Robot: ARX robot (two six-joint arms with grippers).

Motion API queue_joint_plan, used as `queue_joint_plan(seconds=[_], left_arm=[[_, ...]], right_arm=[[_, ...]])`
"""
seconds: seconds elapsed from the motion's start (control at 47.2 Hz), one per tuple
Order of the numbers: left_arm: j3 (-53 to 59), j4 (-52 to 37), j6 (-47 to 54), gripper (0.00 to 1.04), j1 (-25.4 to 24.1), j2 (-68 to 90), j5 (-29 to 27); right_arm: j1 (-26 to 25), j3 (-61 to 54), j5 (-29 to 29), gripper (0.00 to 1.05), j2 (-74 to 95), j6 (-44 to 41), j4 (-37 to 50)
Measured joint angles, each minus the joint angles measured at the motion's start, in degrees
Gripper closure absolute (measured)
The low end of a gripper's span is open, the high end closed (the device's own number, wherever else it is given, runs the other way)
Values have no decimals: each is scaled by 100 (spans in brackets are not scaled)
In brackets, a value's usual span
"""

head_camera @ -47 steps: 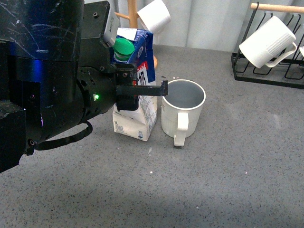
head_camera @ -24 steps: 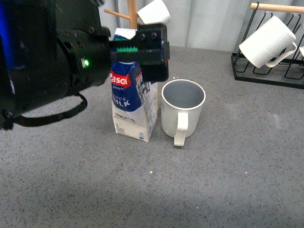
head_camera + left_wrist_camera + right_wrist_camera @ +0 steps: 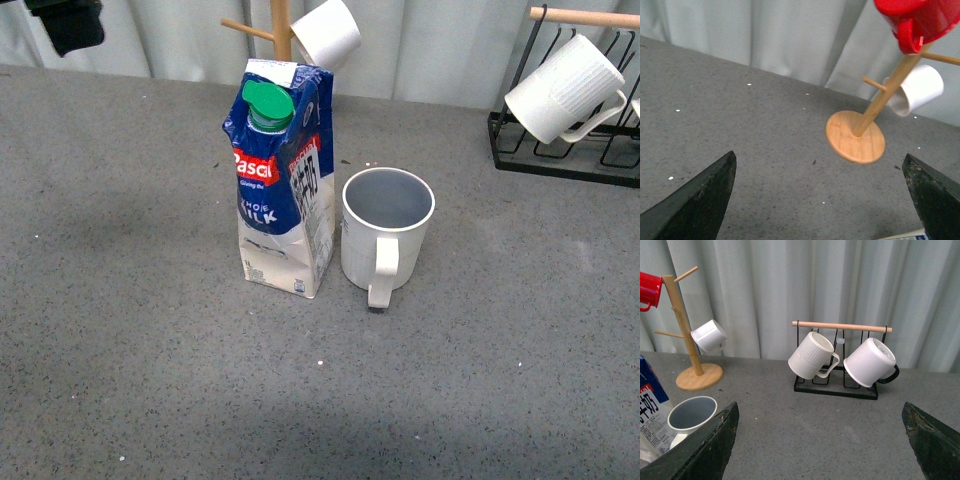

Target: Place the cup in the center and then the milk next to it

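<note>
— Cup [image 3: 388, 233] and milk [image 3: 283, 180]: where do the claws stand?

— Left gripper [image 3: 822, 200] has its fingers wide apart with nothing between them, up over the grey table [image 3: 740, 125] and facing a wooden mug tree [image 3: 856, 140] with a red mug [image 3: 915, 20] and a small white cup [image 3: 917, 90] hung on it. Right gripper [image 3: 820, 440] is also spread and empty, looking toward a black rack [image 3: 837, 387] holding two white mugs.

— And the task's things?

— In the front view the milk stands upright, green cap on top, just left of the cup, very close to it; whether they touch I cannot tell. The cup sits upright near the middle of the table, handle turned toward the robot. Only a dark bit of the left arm [image 3: 68, 22] shows at the top left corner.
</note>
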State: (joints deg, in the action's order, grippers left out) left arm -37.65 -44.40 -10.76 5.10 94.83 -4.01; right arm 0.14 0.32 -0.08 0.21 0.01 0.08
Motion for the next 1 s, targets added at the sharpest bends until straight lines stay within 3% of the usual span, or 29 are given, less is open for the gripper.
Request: queue_joint_plan(seconds=[0.064, 0.106, 0.191, 0.487, 0.995], left_arm=[[131, -367, 210, 11, -87, 7, -42], [470, -1287, 566, 22, -101, -7, -24], [1084, -2188, 835, 39, -127, -188, 46], [2463, -2124, 997, 99, -511, -1576, 363], [3473, -678, 1032, 101, -507, -3993, 402]], right_arm=[[0, 0, -2, 9, 0, 0, 0], [0, 0, -2, 9, 0, 0, 0], [0, 0, 0, 9, 0, -2, 0], [0, 0, 0, 9, 0, -2, 0], [0, 0, 0, 9, 0, 0, 0]])
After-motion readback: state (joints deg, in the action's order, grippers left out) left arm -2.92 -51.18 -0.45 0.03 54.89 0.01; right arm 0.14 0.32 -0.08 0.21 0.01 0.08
